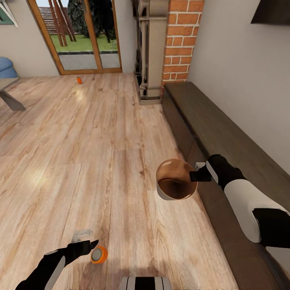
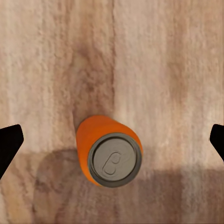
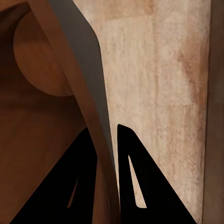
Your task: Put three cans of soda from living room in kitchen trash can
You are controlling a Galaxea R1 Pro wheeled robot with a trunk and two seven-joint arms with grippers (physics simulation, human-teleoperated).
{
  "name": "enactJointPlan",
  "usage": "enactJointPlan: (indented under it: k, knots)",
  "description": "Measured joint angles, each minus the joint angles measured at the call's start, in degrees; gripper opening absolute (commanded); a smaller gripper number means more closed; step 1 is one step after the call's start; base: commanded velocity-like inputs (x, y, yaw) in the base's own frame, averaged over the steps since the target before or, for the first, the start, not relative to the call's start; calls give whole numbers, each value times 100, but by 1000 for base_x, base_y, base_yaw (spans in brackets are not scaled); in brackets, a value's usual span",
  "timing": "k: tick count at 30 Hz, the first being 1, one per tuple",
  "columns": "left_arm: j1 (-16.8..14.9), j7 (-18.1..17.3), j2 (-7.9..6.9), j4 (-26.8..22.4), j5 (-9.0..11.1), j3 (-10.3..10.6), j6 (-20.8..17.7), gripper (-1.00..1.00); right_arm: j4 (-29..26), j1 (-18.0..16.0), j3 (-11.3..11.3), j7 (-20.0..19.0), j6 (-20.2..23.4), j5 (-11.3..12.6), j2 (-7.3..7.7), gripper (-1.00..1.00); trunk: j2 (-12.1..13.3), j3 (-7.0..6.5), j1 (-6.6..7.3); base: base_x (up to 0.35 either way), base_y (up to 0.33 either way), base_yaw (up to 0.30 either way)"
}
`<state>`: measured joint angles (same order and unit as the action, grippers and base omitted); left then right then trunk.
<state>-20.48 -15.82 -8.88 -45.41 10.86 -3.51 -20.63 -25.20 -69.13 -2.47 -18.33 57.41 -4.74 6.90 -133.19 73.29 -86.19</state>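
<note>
The right pincer (image 1: 192, 175) is pinching the rim of the small round bin (image 1: 175, 179) – grey outside, brown wood tone inside – and holding it up over the pale wood plank floor (image 1: 80, 161), one finger inside the wall, one outside. A long dark wooden bench (image 1: 225, 137) is running along the wall just beside that arm, with a red brick column (image 1: 181, 40) past its far end. The left pincer (image 1: 86, 240) is hanging wide open over an upright orange drink can with a silver top (image 2: 109, 151), sitting between its fingertips, not touching. Another small orange can (image 1: 79, 80) is sitting way off by the wood-framed glass door (image 1: 80, 36). No readable writing on either can – just the pull tab.
</note>
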Motion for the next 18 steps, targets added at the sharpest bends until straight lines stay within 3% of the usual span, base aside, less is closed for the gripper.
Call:
enactJointPlan:
  k: [7, 18]
  knots:
    - [0, -2, 0, 5, -13, 4, -10, 100, 0, 0, -7, 3, -1, -7, -3, -100, -281, 188, -154, 0, 0, 0]
    - [0, 0, 0, 4, -13, 4, -3, 100, 0, -1, -9, 8, -12, -21, -3, -100, -282, 287, -154, 0, 0, 0]
